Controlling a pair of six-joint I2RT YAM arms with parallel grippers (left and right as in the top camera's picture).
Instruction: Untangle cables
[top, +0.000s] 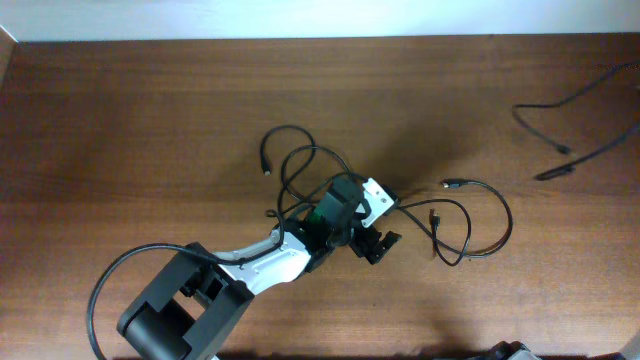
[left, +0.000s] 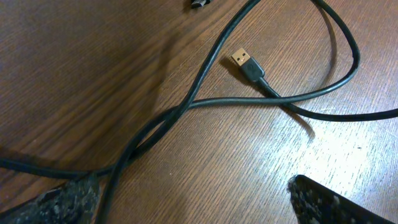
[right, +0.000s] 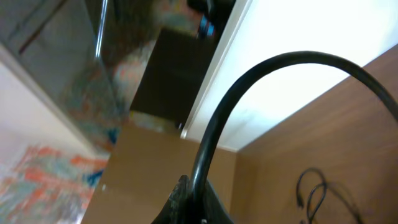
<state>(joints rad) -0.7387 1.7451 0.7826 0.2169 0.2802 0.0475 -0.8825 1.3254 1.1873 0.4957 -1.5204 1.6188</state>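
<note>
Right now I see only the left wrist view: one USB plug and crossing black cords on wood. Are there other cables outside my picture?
Observer: Yes. In the overhead view, more cable hangs near the right edge of the table, apart from your tangle.
Operator: How many plug ends has the tangle?
Observer: Three that I see: one at its left side, two by the right loop.
Operator: Where is my gripper?
Observer: The left gripper, open, is over the middle, between those sides.
</note>
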